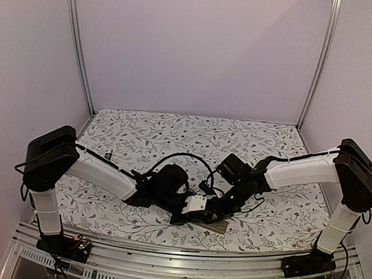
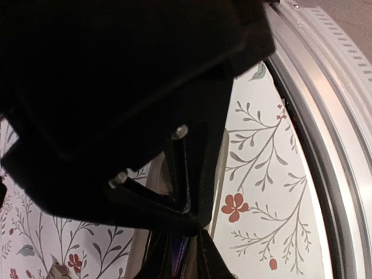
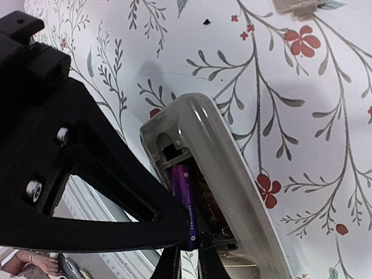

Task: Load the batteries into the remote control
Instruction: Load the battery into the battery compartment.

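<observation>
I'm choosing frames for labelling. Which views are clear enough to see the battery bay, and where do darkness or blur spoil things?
Right wrist: sharp and well lit, battery plain in the remote; the right tool is a black silhouette. Left wrist: the left tool blacks out most of the frame, detail crushed. Top external: soft, the bay too small to make out.

Bench (image 1: pixel 174 132): white cover, grey leaf-sprig print with small red flowers. Metal rail (image 1: pixel 165 256) runs along near edge. Grey remote (image 3: pixel 232 168) on cover close to front edge, back side up, battery bay uncovered. Small beige plastic piece (image 3: pixel 295 6) lies apart from remote, cut off by frame edge. Tiny black speck (image 3: pixel 206 22) on print near it.
</observation>
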Action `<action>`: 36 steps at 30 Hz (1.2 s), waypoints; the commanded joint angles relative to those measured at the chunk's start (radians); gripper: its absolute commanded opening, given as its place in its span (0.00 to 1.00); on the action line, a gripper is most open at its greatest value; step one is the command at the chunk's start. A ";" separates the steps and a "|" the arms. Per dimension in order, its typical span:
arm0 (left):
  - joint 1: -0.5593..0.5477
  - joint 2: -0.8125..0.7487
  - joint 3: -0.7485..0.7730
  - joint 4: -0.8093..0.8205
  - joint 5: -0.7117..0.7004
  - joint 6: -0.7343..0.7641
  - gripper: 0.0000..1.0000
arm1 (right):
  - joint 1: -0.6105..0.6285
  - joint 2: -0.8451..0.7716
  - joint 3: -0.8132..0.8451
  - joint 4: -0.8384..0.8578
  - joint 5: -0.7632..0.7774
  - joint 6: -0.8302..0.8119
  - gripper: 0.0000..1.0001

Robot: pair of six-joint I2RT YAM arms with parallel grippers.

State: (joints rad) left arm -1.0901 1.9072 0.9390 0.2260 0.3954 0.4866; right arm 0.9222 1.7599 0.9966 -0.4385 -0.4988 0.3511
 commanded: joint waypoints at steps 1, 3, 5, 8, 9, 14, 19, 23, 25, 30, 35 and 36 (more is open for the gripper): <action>-0.013 0.030 0.015 -0.060 -0.002 0.004 0.15 | 0.006 0.005 -0.013 0.109 0.049 -0.001 0.07; -0.012 0.032 0.020 -0.065 0.002 0.004 0.13 | 0.006 0.006 -0.015 0.111 0.052 -0.001 0.08; -0.011 0.033 0.026 -0.080 -0.002 0.007 0.12 | 0.007 0.005 -0.020 0.112 0.055 0.001 0.10; -0.009 0.026 0.030 -0.117 -0.015 0.027 0.12 | 0.006 -0.006 -0.027 0.113 0.071 0.005 0.12; -0.007 0.026 0.033 -0.128 -0.016 0.032 0.11 | 0.006 -0.010 -0.027 0.112 0.074 0.007 0.13; -0.006 0.020 0.039 -0.168 -0.030 0.032 0.09 | 0.006 -0.010 -0.015 0.102 0.071 0.008 0.15; -0.005 0.015 0.035 -0.170 -0.024 0.037 0.09 | 0.004 -0.030 -0.014 0.081 0.073 0.008 0.16; -0.005 0.015 0.035 -0.169 -0.020 0.041 0.09 | 0.004 -0.050 -0.013 0.063 0.057 0.006 0.21; -0.006 0.016 0.035 -0.169 -0.017 0.044 0.09 | 0.004 -0.060 -0.012 0.059 0.054 0.004 0.23; -0.006 0.018 0.037 -0.169 -0.010 0.052 0.08 | 0.004 -0.069 -0.004 0.055 0.043 -0.001 0.24; -0.006 0.015 0.037 -0.171 -0.013 0.049 0.08 | 0.004 -0.078 0.000 0.045 0.059 -0.002 0.23; -0.007 0.014 0.037 -0.172 -0.014 0.050 0.08 | 0.004 -0.081 0.004 0.042 0.066 -0.005 0.23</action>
State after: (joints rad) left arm -1.0874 1.9064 0.9775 0.1135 0.3798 0.5301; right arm 0.9230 1.7271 0.9810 -0.4095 -0.4526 0.3542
